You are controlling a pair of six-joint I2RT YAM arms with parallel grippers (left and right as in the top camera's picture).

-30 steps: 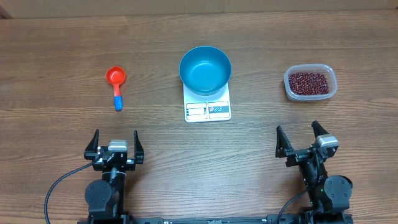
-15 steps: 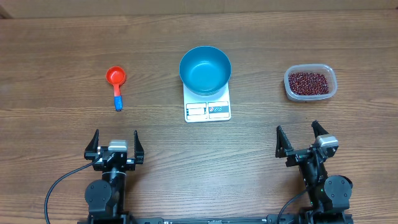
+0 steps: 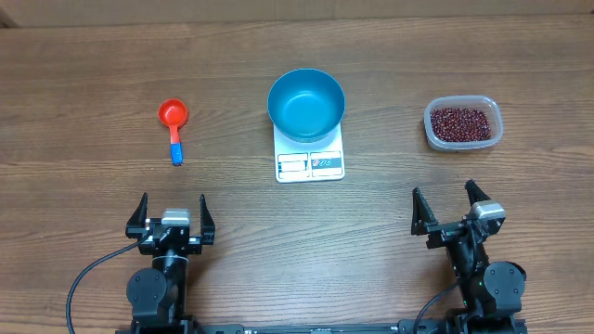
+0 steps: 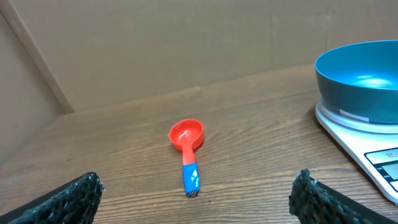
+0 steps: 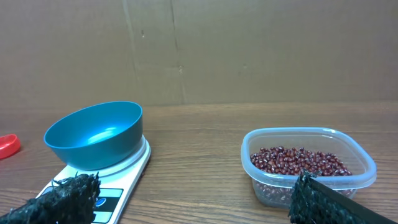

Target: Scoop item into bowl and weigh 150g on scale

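Plainly nothing's begun: my left gripper (image 3: 172,202) and right gripper (image 3: 444,191) gape empty, so next I grasp the scoop (image 3: 174,130).

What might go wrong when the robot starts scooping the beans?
1. The scoop lies flat on the table and has a thin handle, so it may be hard to pick up and could get knocked away.
2. The beans sit in a tub far to the right of the bowl, so some may spill on the way across.
3. The bowl just rests on the small scale; a bump might shove it off.
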